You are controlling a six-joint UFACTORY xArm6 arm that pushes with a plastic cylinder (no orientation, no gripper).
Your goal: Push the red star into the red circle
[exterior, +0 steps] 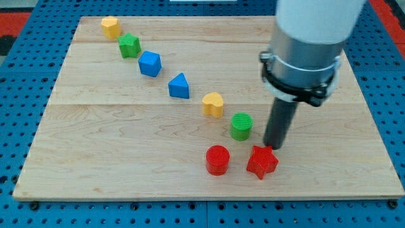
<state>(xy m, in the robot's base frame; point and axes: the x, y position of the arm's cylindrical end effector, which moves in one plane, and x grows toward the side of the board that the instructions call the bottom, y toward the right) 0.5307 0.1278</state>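
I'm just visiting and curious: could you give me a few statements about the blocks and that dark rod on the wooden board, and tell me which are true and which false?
1. The red star lies to the view's right of the red circle. True.
2. The two red blocks touch. False: a gap of bare board separates them.
3. My tip stands just above the red star in the view, at its upper right. True.
4. The green cylinder lies at the view's top left. False: it lies just above the red blocks; the yellow block is there.
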